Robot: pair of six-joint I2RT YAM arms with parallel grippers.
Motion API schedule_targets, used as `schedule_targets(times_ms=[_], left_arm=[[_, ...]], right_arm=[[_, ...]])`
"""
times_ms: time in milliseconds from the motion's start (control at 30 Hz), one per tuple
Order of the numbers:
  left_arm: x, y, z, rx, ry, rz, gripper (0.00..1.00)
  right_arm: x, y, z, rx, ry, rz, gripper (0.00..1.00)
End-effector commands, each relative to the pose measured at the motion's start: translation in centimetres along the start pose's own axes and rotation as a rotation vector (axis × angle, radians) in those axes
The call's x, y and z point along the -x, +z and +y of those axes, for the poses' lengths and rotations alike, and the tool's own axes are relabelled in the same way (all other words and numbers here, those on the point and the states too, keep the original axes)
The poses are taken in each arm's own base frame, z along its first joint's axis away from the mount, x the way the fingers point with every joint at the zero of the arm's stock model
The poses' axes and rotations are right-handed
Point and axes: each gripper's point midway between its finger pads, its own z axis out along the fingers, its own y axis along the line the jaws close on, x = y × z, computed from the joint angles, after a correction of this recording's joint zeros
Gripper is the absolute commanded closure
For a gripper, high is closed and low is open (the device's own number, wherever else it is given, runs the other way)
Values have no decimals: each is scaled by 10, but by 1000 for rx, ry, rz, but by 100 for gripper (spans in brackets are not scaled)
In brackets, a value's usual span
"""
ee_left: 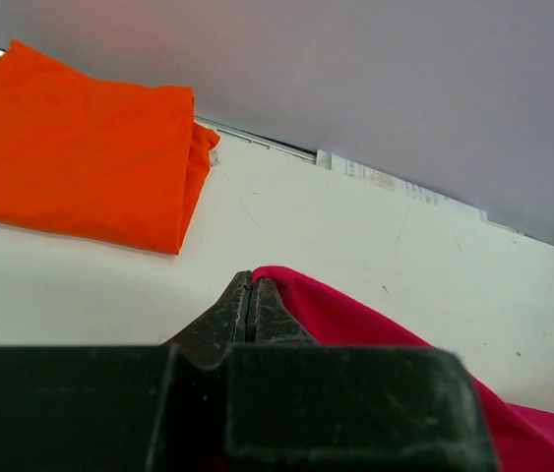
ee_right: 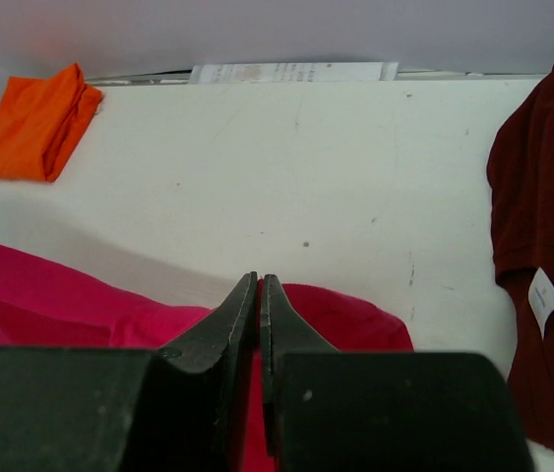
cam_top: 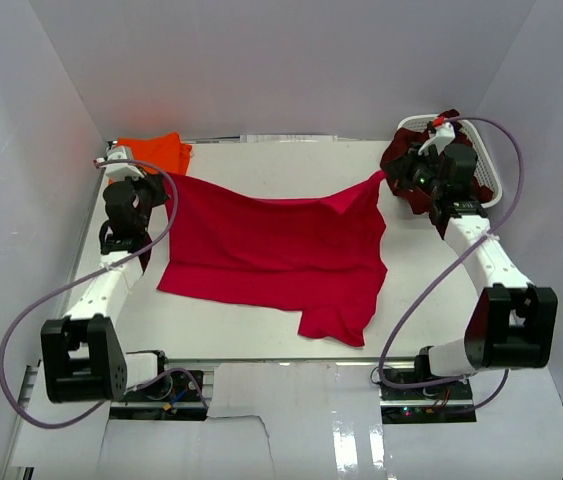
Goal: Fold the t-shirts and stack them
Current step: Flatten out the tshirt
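Plain crimson t-shirt (cam_top: 271, 250), orange t-shirt (cam_top: 156, 152), maroon t-shirt (ee_right: 552, 197) (white tag (ee_right: 544, 297))

Red t-shirt (cam_top: 271, 250) spread centre; orange t-shirt (cam_top: 156, 150) folded; maroon t-shirt (cam_top: 401, 160) crumpled far-right

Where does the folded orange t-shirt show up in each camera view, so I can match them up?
Top external: orange t-shirt at the far left corner of the table.
Left wrist: upper left, folded flat.
Right wrist: small, upper left.
Shared landmark: the red t-shirt, spread mid-table from above, at the bottom of both wrist views.
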Motion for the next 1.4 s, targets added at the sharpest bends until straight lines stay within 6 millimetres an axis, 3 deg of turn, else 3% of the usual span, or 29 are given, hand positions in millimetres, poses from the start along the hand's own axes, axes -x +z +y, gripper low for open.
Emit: schedule_targets(times_ms=[0, 67, 100, 133, 233, 367, 400, 467, 500, 667, 733, 767, 1000, 1367], left_arm=[[18, 24, -18, -71, -7, -63, 100], [-5, 43, -14, -63, 0, -10, 100], [0, 52, -15, -65, 3, -20, 100], [-8, 56, -31, -101, 8, -7, 100], [-16, 78, -34, -102, 33, 4, 100], [-24, 104, -35, -109, 32, 16, 100], [-27, 114, -35, -110, 32, 22, 100], [-32, 123, -37, -125, 38, 35, 100], [-37, 131, -36, -126, 36, 41, 100], [-53, 152, -32, -120, 27, 63, 100], [-63, 163, -29, -115, 25, 74, 100], [-65, 166, -29, -115, 24, 75, 100], [-85, 190, -25, -119, 22, 97, 100], [-104, 195, -13, -87, 42, 120, 100]], right_arm=[[42, 21, 3, 11, -72, -81, 92], [30, 39, -7, 1, -69, -43, 92], [31, 45, -7, 5, -76, -41, 92], [22, 54, -14, -7, -72, -21, 92], [17, 71, -29, -38, -100, -6, 92], [18, 95, -43, -56, -115, 14, 92], [7, 105, -51, -64, -106, 41, 92], [16, 117, -54, -62, -118, 35, 92], [5, 126, -62, -72, -114, 59, 92], [6, 153, -78, -91, -123, 47, 92], [-6, 166, -89, -110, -108, 63, 92], [2, 169, -91, -121, -114, 45, 92], [-8, 198, -124, -206, -108, 39, 92], [-4, 205, -150, -315, -103, -2, 92]])
